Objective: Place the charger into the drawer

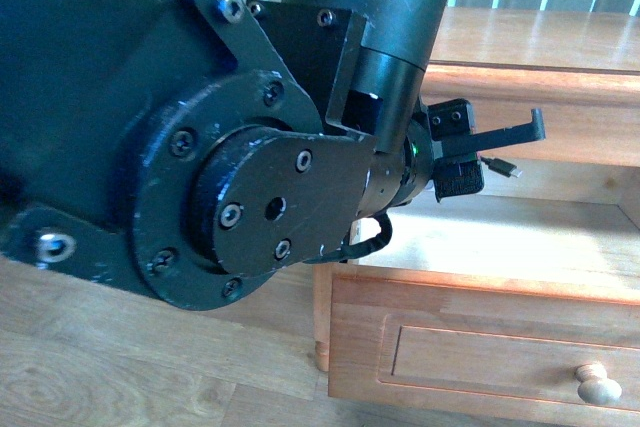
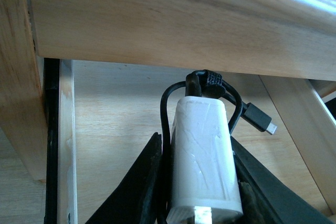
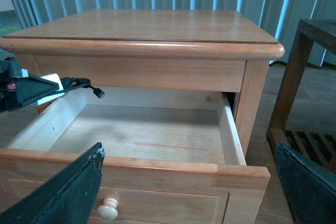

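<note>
White charger (image 2: 202, 156), black cable (image 2: 164, 106), honey-coloured drawer (image 3: 157, 164)

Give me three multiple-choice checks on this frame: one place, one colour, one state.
1. Where is the charger? A) on the cabinet top B) in the left gripper, over the drawer C) on the floor
2. Its cable is: A) white B) red C) black
3. The drawer is: A) open B) shut C) taken out
Answers: 1 B, the gripper clamps it above the drawer floor; 2 C, a black loop wraps the white block; 3 A, its bare inside shows.
</note>
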Motion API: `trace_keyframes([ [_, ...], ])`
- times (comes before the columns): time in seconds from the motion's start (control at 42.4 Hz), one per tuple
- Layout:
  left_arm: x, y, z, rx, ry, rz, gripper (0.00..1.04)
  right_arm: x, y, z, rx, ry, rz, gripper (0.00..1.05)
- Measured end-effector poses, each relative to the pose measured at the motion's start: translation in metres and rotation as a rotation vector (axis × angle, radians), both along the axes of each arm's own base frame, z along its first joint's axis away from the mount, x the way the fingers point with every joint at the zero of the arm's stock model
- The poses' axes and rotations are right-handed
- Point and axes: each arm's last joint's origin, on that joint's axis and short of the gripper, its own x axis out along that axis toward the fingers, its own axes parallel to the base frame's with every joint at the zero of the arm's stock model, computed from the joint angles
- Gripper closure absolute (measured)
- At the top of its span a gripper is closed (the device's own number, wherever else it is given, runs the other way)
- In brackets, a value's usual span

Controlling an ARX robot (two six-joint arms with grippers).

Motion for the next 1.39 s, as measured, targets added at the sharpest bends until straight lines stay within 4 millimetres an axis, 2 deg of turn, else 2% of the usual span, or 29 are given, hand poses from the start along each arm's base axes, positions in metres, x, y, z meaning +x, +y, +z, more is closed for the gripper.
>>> trace_keyframes([
  [0.118,0.010,-0.002,-0.007,0.010,0.017,0.024,0.75,0.000,0.000,0.000,0.000,0.000,0.000,0.08],
  [0.236,0.012,-0.001,-0.008,0.013,0.011,0.042,0.52,0.000,0.000,0.000,0.000,0.000,0.000,0.08],
  [0.377,0.010,0.002,-0.003,0.019,-0.012,0.067,0.32,0.000,0.000,0.000,0.000,0.000,0.000,0.08],
  [0.471,0.004,0.008,0.005,0.026,-0.029,0.094,0.20,0.000,0.000,0.000,0.000,0.000,0.000,0.08],
  [0.542,-0.007,0.019,0.021,0.052,-0.055,0.157,0.06,0.000,0.000,0.000,0.000,0.000,0.000,0.08],
  [0.566,-0.010,0.022,0.025,0.052,-0.063,0.169,0.04,0.000,0.000,0.000,0.000,0.000,0.000,0.08],
  [0.66,-0.021,0.034,0.039,0.043,-0.087,0.208,0.07,0.000,0.000,0.000,0.000,0.000,0.000,0.08],
  [0.825,-0.048,0.067,0.063,0.024,-0.122,0.279,0.06,0.000,0.000,0.000,0.000,0.000,0.000,0.08],
  [1.014,-0.100,0.127,0.089,-0.004,-0.150,0.419,0.06,0.000,0.000,0.000,0.000,0.000,0.000,0.08],
  [1.179,-0.137,0.166,0.106,-0.041,-0.196,0.529,0.06,0.000,0.000,0.000,0.000,0.000,0.000,0.08],
  [1.249,-0.160,0.185,0.108,-0.050,-0.221,0.594,0.06,0.000,0.000,0.000,0.000,0.000,0.000,0.08],
  [1.391,-0.185,0.203,0.098,-0.044,-0.207,0.651,0.06,0.000,0.000,0.000,0.000,0.000,0.000,0.08],
])
